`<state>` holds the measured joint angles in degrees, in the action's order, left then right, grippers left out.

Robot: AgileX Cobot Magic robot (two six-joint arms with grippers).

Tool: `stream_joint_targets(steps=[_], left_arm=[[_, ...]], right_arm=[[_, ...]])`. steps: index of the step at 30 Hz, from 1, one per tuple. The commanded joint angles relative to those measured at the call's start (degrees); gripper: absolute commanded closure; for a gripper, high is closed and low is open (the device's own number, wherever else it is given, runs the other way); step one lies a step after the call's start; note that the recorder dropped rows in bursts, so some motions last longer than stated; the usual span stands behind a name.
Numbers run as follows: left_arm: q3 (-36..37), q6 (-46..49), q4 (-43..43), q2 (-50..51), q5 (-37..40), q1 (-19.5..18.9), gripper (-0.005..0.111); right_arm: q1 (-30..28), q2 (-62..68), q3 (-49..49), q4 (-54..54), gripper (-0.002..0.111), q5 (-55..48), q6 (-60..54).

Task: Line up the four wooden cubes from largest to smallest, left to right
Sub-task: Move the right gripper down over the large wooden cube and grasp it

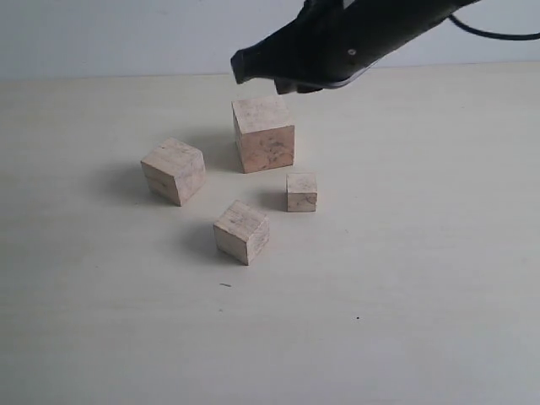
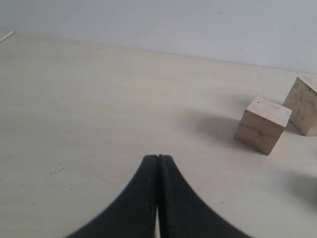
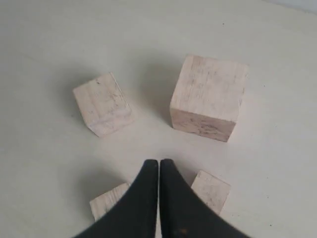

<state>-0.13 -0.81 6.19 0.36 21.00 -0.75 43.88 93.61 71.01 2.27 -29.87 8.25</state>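
Observation:
Four pale wooden cubes sit in a loose cluster on the table. The largest cube [image 1: 263, 135] [image 3: 210, 96] is at the back. The second-largest cube [image 1: 174, 170] [image 3: 103, 104] [image 2: 262, 125] lies to its left. The third cube [image 1: 242, 231] [image 3: 106, 204] is nearest the front, and the smallest cube [image 1: 301, 191] [image 3: 212, 191] rests just right of centre. My right gripper [image 1: 239, 66] [image 3: 159, 162] hovers above the cluster, shut and empty. My left gripper [image 2: 158, 157] is shut and empty, high over bare table, well apart from the cubes. The exterior view does not show it.
The pale tabletop [image 1: 405, 278] stretches around the cubes on every side. A light wall [image 1: 110, 34] runs along the table's back edge. The right arm's black body and cable [image 1: 498, 35] cross the upper right of the exterior view.

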Motion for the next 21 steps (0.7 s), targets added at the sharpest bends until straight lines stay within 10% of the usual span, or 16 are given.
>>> stream_joint_targets(steps=[1,9,21], left_arm=[[0.13,-0.07,-0.06,-0.36,-0.31,0.38,0.107],[0.13,-0.07,-0.06,-0.36,-0.31,0.38,0.107],[0.13,0.06,-0.06,-0.36,-0.31,0.38,0.107]], right_arm=[[3.79,4.52,3.82,-10.88,0.086,1.08,6.78],[4.14,12.68,9.55,-23.89,0.003,3.15,12.9],[4.14,18.68,9.55,-34.07,0.003,4.8,33.3]])
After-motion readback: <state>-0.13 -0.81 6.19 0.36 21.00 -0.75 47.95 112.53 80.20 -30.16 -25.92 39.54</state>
